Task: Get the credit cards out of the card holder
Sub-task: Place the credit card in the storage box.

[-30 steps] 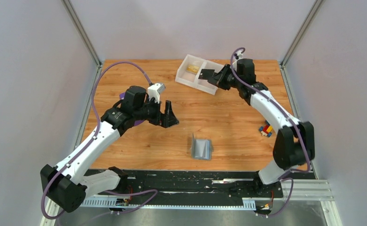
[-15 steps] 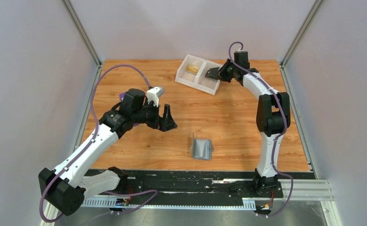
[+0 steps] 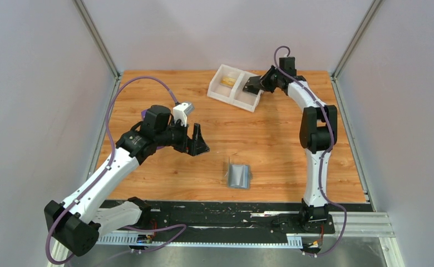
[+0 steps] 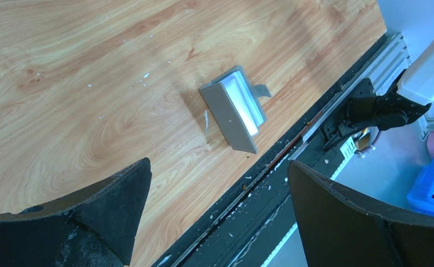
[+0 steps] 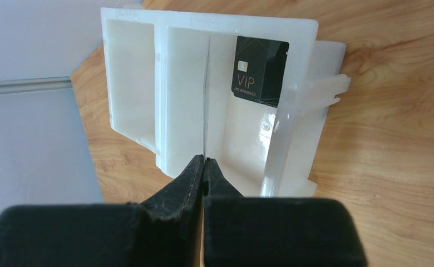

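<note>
The grey card holder (image 3: 238, 176) stands half open on the table near the front edge. In the left wrist view (image 4: 234, 114) its inside looks white. My left gripper (image 3: 199, 139) is open and empty, hovering to the left of and behind it (image 4: 217, 164). My right gripper (image 3: 254, 84) is over the right compartment of the white tray (image 3: 217, 92). It is shut on a thin card (image 5: 206, 94) seen edge-on, whose colour I cannot tell (image 5: 205, 158). A gold-yellow card (image 3: 227, 81) lies in the tray's left compartment. A black VIP card (image 5: 259, 68) lies in the compartment below the right gripper.
The white tray (image 5: 131, 122) stands at the back middle of the table. A black rail (image 4: 292, 167) runs along the table's front edge, with a blue bin (image 4: 432, 186) beyond it. Grey walls close the left, right and back sides.
The right arm has moved down and its gripper has shifted back over the tray with the card. The left gripper has stayed almost in place.
</note>
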Robot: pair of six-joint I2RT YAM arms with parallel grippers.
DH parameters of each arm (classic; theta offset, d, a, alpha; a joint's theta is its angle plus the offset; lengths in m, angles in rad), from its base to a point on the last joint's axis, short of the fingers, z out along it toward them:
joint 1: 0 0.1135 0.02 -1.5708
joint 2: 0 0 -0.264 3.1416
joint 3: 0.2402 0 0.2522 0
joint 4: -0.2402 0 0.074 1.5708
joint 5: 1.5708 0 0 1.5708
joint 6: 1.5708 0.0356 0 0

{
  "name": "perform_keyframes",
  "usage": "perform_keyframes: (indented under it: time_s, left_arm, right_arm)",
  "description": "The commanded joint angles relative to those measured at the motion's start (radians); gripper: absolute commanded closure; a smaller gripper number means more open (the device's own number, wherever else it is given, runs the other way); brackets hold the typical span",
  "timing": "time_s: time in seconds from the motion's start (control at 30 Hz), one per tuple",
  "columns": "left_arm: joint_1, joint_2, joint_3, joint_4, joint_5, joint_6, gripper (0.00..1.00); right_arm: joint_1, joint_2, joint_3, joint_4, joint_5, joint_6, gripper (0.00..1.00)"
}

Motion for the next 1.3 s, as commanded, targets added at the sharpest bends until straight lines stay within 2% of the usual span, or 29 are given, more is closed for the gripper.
perform_keyframes:
  time_s: [0.0, 0.2, 0.7, 0.93, 1.13, 1.27]
  left_arm:
    - [-0.003, -0.020, 0.002, 0.012, 0.011, 0.017, 0.00]
    - [-0.003, -0.017, 0.005, 0.010, 0.012, 0.018, 0.00]
    - [-0.002, -0.017, 0.012, -0.008, -0.004, 0.032, 0.00]
    - [-0.002, -0.017, 0.013, -0.011, -0.017, 0.036, 0.00]
    - [-0.003, -0.010, 0.002, -0.009, -0.041, 0.037, 0.00]
    - [-0.003, 0.033, -0.003, -0.006, -0.024, 0.007, 0.00]
  right_arm:
    - [0.003, 0.046, 0.069, -0.010, -0.033, 0.030, 1.00]
    - [0.004, 0.081, 0.092, -0.010, -0.029, 0.040, 0.99]
    - [0.001, 0.102, 0.145, -0.032, 0.009, 0.024, 0.82]
    - [-0.002, 0.100, 0.198, -0.068, 0.020, 0.000, 0.80]
    - [-0.002, 0.025, 0.217, -0.117, -0.012, -0.055, 0.78]
    - [-0.001, -0.097, 0.119, -0.146, -0.028, -0.091, 0.76]
